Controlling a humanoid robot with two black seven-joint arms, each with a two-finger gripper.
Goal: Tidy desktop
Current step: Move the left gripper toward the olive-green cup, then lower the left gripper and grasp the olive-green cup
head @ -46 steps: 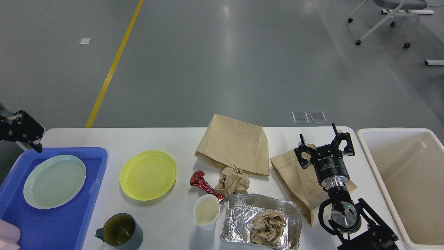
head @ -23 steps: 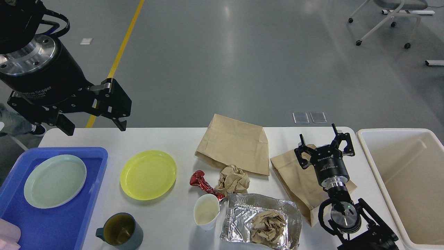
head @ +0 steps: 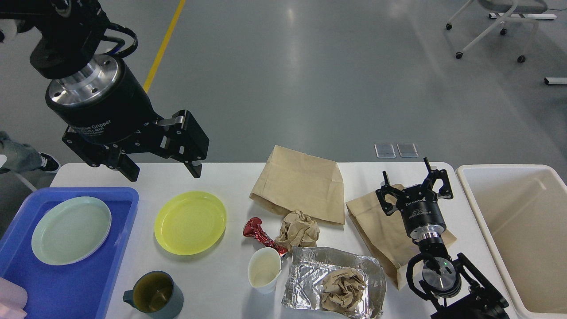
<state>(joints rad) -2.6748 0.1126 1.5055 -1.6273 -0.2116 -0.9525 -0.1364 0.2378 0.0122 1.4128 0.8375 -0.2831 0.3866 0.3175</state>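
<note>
Ideally, left gripper (head: 163,169), jaws wide and empty, moves high across the desktop's left side; right gripper (head: 416,186) likewise open, empty.

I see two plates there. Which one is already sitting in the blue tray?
The pale green plate lies inside the blue tray. The yellow plate sits beside the tray, directly on the white desktop.

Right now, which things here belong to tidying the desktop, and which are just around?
Job: desktop, yellow plate, mug, paper cup, red wrapper, paper bags, foil tray, blue tray, cream bin.
Around: office chair, yellow floor line.
</note>
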